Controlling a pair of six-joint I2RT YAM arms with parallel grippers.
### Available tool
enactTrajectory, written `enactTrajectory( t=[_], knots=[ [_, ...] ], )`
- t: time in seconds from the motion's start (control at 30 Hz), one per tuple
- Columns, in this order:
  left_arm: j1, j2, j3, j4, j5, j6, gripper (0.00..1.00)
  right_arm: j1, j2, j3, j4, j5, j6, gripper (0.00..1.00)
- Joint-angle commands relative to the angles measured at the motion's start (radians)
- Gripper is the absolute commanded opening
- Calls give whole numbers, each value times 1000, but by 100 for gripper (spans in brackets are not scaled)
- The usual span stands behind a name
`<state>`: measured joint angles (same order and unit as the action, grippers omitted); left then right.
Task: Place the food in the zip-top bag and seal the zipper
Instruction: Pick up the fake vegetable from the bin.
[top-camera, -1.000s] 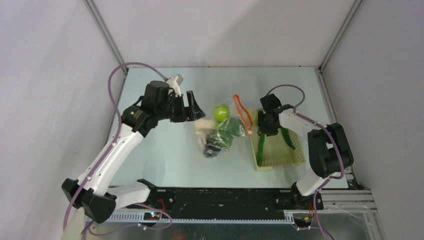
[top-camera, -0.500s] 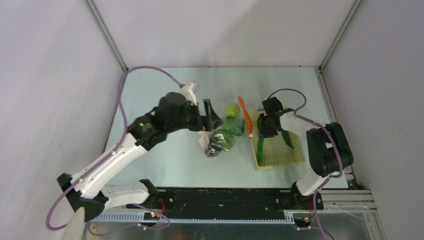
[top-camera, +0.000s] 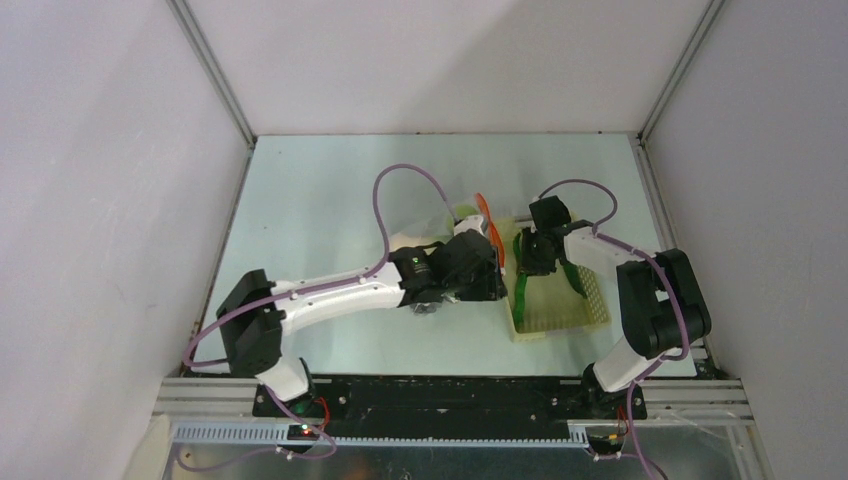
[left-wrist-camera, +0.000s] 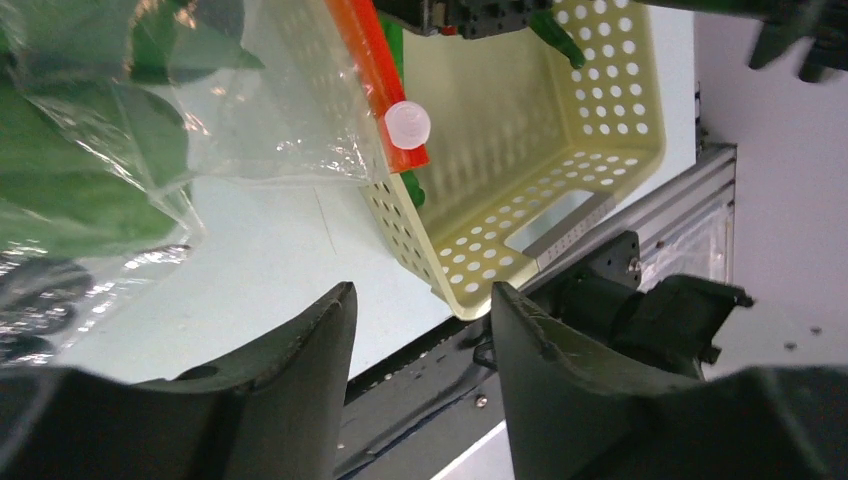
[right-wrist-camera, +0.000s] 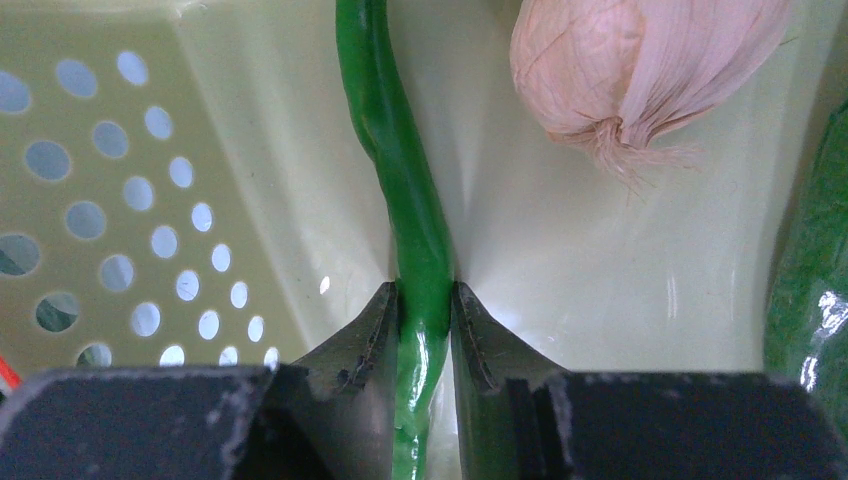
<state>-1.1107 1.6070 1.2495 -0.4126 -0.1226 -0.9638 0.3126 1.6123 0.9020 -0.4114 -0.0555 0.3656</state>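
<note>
The clear zip-top bag (left-wrist-camera: 250, 110) lies at mid-table with green leaves (left-wrist-camera: 70, 170) inside. Its orange-red zipper (left-wrist-camera: 368, 60) ends in a white slider (left-wrist-camera: 407, 125) against the basket's wall. A green apple (top-camera: 462, 211) peeks out behind the left wrist. My left gripper (left-wrist-camera: 422, 292) hovers open over the bag's near right corner with nothing between its fingers. My right gripper (right-wrist-camera: 424, 290) is down in the pale yellow basket (right-wrist-camera: 120, 200), shut on a long green pepper (right-wrist-camera: 400, 150). In the top view that gripper (top-camera: 532, 262) sits at the basket's left side.
The perforated basket (top-camera: 580, 315) stands right of the bag. It also holds a pinkish bulb (right-wrist-camera: 640, 70) and another green pepper (right-wrist-camera: 810, 290). The black rail (left-wrist-camera: 560, 290) at the table's near edge runs just below the left fingers.
The left arm has swung right and forward, now lying over the bag beside the basket, and its jaws have narrowed. The right gripper has closed on the pepper.
</note>
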Motion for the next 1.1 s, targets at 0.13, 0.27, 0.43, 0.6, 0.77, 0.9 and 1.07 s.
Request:
enactTrajectory(
  t=[0.13, 0.27, 0.43, 0.6, 0.77, 0.9, 1.07],
  knots=[
    [-25, 121, 130, 56, -74, -157, 49, -4, -31, -29, 35, -45, 25, 12],
    [-26, 170, 138, 20, -95, -210, 48, -4, -37, -29, 34, -51, 25, 12],
    [-27, 220, 185, -70, -125, -229, 48, -3, -47, -31, 33, -52, 22, 12],
    [-28, 268, 192, -71, -127, -240, 46, -3, -50, -38, 38, -61, 23, 12],
    [-25, 329, 256, -97, -126, -238, 39, 1, -50, -52, 40, -75, 28, 11],
    [-19, 358, 278, -112, -117, -250, 28, 17, -55, -55, 21, -80, 24, 10],
    [-7, 363, 290, -135, -127, -263, 17, 49, -61, -55, -31, -84, 23, 7]
  ],
)
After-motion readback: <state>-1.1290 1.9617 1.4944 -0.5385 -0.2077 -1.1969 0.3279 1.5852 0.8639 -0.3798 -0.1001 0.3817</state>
